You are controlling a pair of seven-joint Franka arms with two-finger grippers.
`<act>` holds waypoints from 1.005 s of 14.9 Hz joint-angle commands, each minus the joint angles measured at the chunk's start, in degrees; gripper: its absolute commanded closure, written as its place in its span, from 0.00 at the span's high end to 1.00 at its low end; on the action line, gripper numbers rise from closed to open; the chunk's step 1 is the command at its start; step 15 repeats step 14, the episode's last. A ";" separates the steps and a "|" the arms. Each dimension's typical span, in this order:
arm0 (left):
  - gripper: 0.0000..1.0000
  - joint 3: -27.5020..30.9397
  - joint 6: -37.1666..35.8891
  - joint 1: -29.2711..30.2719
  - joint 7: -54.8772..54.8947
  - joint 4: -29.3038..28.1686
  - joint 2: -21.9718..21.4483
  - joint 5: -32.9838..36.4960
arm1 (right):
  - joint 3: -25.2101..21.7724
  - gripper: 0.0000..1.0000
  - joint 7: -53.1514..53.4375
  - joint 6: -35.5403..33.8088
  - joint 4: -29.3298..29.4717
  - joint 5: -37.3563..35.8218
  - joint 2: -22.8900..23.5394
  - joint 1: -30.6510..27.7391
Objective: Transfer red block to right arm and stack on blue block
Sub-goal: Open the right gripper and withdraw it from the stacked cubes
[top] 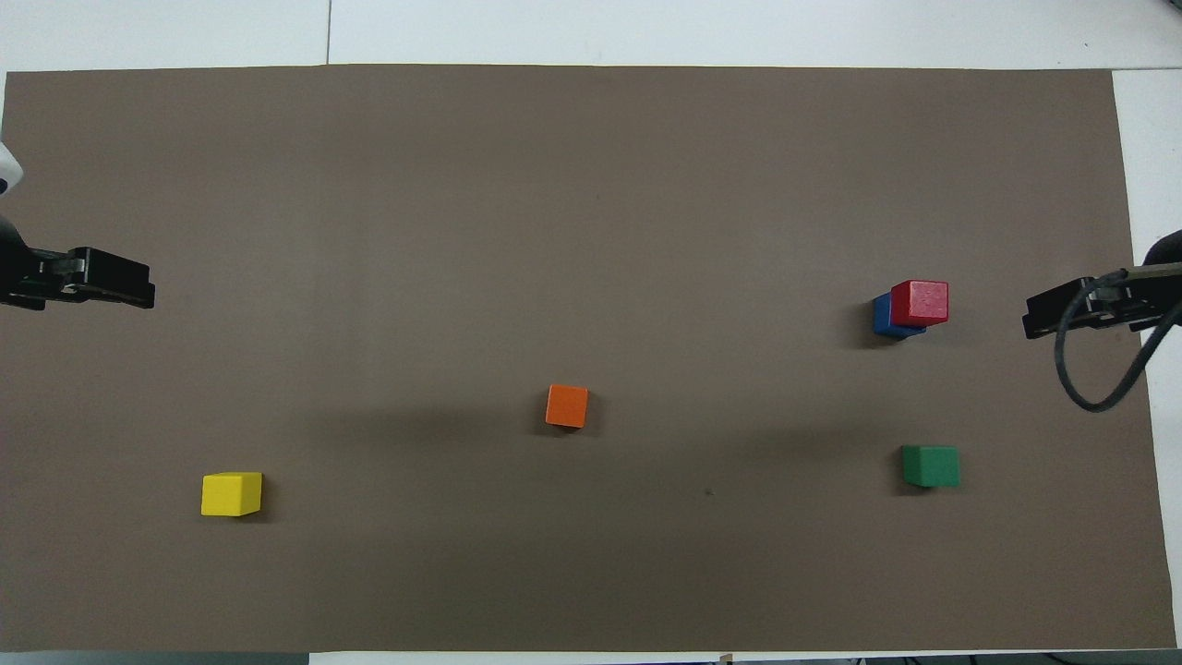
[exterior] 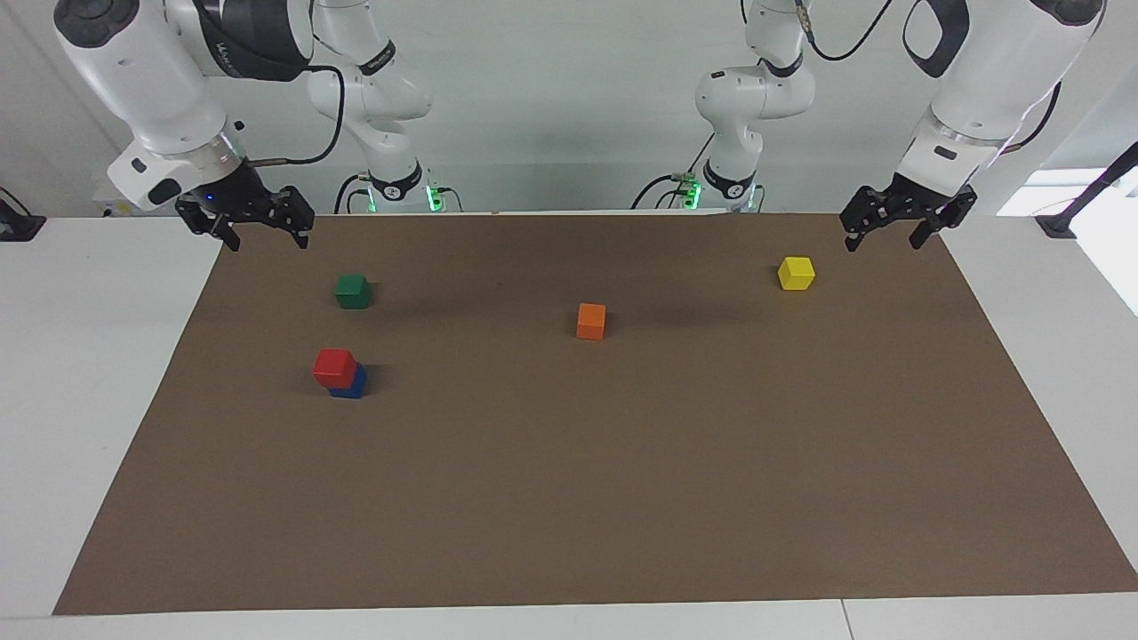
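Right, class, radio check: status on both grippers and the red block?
Left gripper and right gripper open, empty, over the mat's short edges. Red block stacked on blue block. Nothing obstructing.

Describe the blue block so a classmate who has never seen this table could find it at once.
Start at the brown mat and go to the right arm's end. Farther from the robots than the green block is a two-cube stack. The blue block is the bottom cube, the only one carrying another, the red block.
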 commanded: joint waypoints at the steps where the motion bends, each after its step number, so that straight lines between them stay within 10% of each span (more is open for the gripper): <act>1: 1.00 0.12 0.19 0.24 0.66 -1.47 -1.31 -0.91 | 0.26 1.00 -0.82 -0.24 1.00 1.11 0.10 -0.74; 15: 1.00 0.12 0.19 0.24 0.66 -1.47 -1.31 -0.91 | 0.26 1.00 -0.64 3.37 1.08 0.14 0.10 -0.74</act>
